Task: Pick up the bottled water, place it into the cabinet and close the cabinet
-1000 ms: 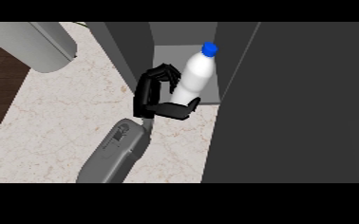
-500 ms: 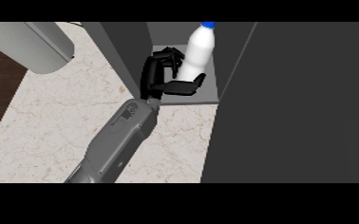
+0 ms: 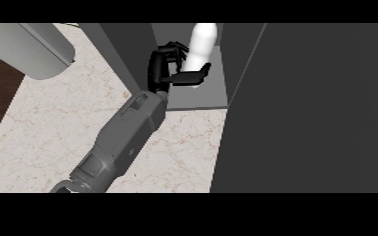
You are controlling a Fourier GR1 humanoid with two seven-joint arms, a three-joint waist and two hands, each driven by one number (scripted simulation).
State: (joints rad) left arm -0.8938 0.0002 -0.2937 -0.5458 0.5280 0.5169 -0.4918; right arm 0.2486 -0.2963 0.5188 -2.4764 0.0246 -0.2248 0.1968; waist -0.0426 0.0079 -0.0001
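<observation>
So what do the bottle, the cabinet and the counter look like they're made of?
The bottle looks like smooth white plastic, plain and slightly glossy. The cabinet seems to be matte dark grey panels, painted board or metal; I can't tell which. The counter looks like pale polished stone, going by its faint brownish veins.

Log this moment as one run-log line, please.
phase: placing | left hand: curled round bottled water | bottle: upright inside cabinet | cabinet door: open | right hand: not in view
</observation>
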